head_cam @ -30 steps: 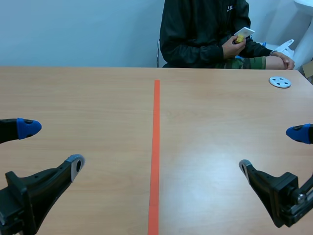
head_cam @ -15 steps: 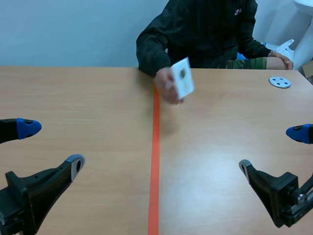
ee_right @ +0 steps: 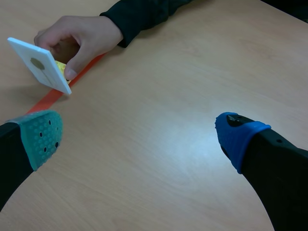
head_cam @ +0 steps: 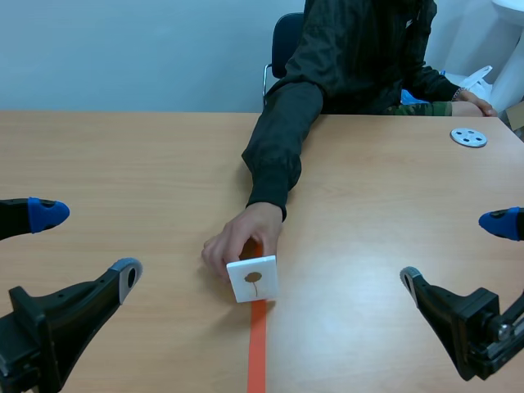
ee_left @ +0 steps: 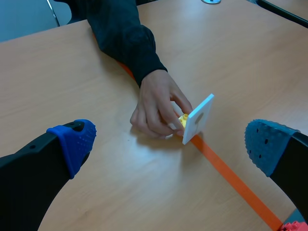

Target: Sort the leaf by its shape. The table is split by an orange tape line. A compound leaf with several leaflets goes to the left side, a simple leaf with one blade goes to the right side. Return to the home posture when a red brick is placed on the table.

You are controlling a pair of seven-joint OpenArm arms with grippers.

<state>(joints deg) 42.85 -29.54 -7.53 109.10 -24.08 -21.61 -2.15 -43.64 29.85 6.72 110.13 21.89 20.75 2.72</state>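
1. The light wooden table (head_cam: 123,164) carries everything. Bare surface lies open on both halves, out to the left and right edges.
2. A person's black-sleeved arm (head_cam: 278,155) reaches from the far edge toward the near edge. The hand (head_cam: 241,241) grips the task item. No pick is advisable until it is clear.
3. The left gripper (head_cam: 86,246) and the right gripper (head_cam: 454,250) sit low at the near corners. Both have their fingers spread wide and hold nothing.
4. The orange tape line (head_cam: 262,172) runs from the far edge to the near edge and divides the table.
5. The white square card with a leaf picture (head_cam: 253,279) stands tilted on the tape line, nearer the near edge. Its face is turned toward the robot and its width lies across the line. It stands between the grippers, ahead of each and inward, marginally nearer the left one. The leaf appears to be a single blade, so the right half is the likely destination.
6. A small yellow block (ee_left: 183,119) sits behind the card, under the hand.
7. A grey round disc (head_cam: 468,137) lies near the far right corner, well apart.
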